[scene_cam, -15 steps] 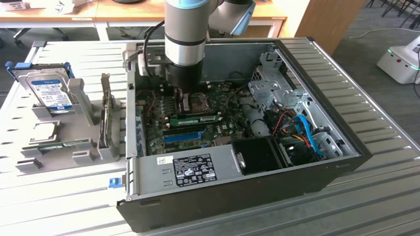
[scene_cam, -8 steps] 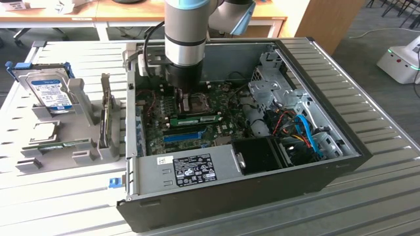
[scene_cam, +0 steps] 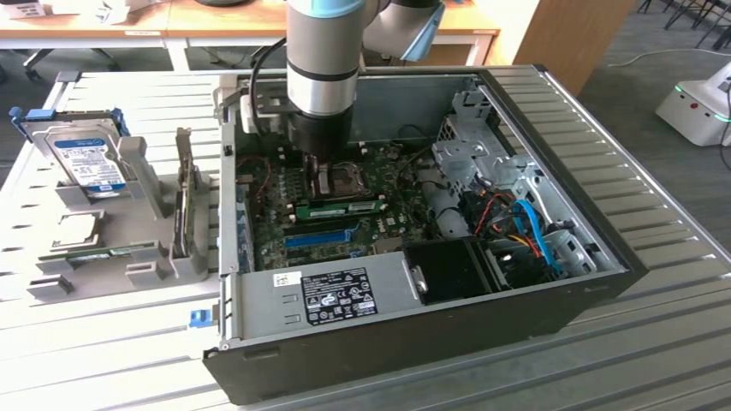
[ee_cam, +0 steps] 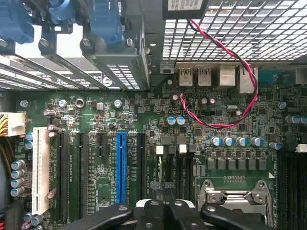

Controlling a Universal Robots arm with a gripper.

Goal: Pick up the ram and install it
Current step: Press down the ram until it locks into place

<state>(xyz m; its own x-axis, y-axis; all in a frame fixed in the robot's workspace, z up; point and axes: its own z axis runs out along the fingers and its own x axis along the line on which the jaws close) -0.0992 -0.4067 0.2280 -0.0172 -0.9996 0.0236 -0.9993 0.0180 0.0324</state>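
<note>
We saw the open computer case (scene_cam: 571, 282) lying on a pale slatted metal table (scene_cam: 674, 342), with wooden desks (scene_cam: 228, 26) behind it and grey floor at the exterior view's right, where a white machine (scene_cam: 697, 107) stood. The gripper (scene_cam: 323, 163) hung low over the motherboard (scene_cam: 342, 214), its fingers (ee_cam: 158, 213) drawn fully together and holding nothing we could see. One ram (scene_cam: 341, 206) sat on the board inside the case, just beside the gripper. Another ram (scene_cam: 101, 254) lay in the grey holder (scene_cam: 137, 257) on the table at the exterior view's left, near the hard drive (scene_cam: 89, 158).
</note>
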